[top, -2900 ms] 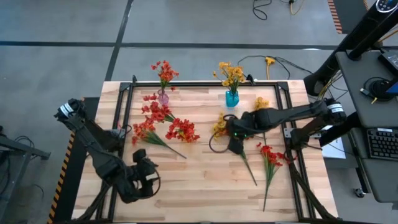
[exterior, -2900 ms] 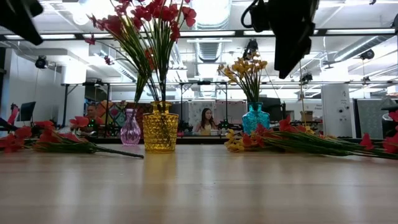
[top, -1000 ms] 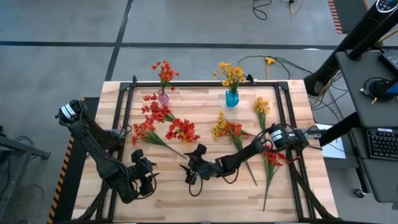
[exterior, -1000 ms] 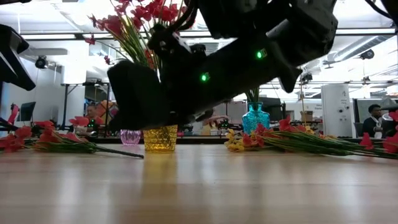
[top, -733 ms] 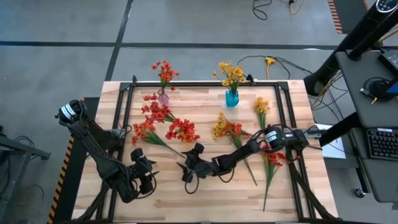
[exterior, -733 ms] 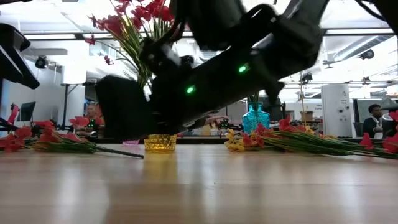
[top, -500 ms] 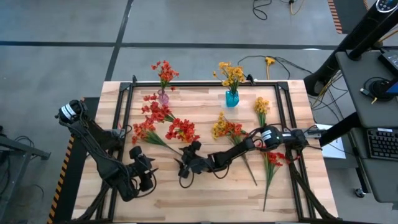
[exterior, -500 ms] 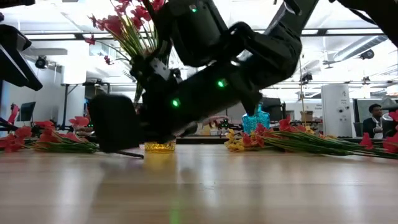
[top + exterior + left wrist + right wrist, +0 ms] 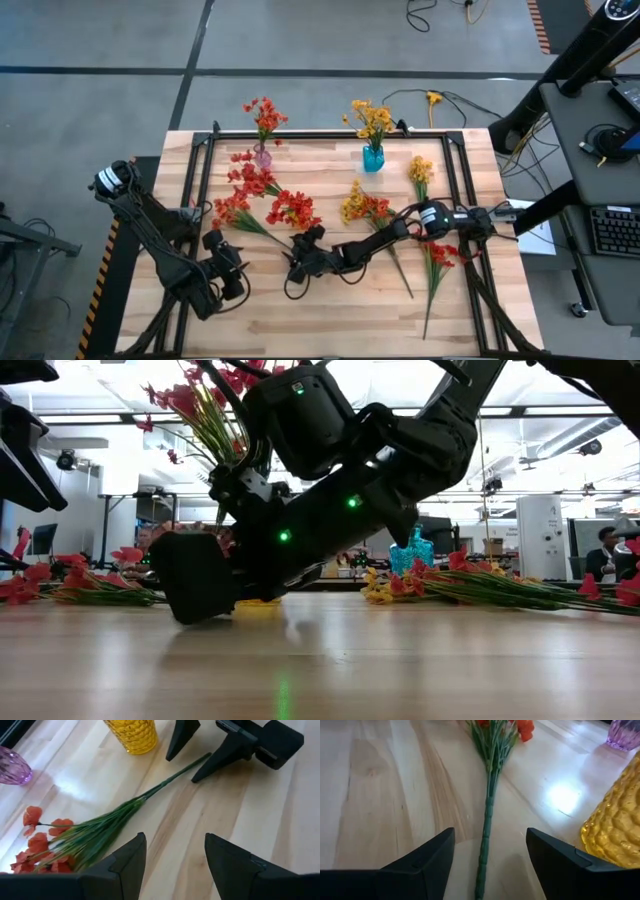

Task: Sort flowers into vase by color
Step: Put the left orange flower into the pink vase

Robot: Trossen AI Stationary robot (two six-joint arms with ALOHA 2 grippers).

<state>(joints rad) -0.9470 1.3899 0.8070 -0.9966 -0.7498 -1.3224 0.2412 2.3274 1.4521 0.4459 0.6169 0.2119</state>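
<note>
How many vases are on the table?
3. Purple vase at the back left, teal vase at the back centre, yellow vase mid-table beside the right gripper. More could be hidden under the arms.

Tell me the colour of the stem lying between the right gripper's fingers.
Green. The stem runs between the open right gripper, clearest in the right wrist view.

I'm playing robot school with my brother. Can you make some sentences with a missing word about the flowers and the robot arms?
1. The right gripper has its two fingers on either side of a green ____.
2. That sprig has ____ blossoms.
3. The blue vase holds ____ flowers.
4. The left gripper is open and holds ____.

Missing words: stem; red-orange; yellow; nothing
</note>
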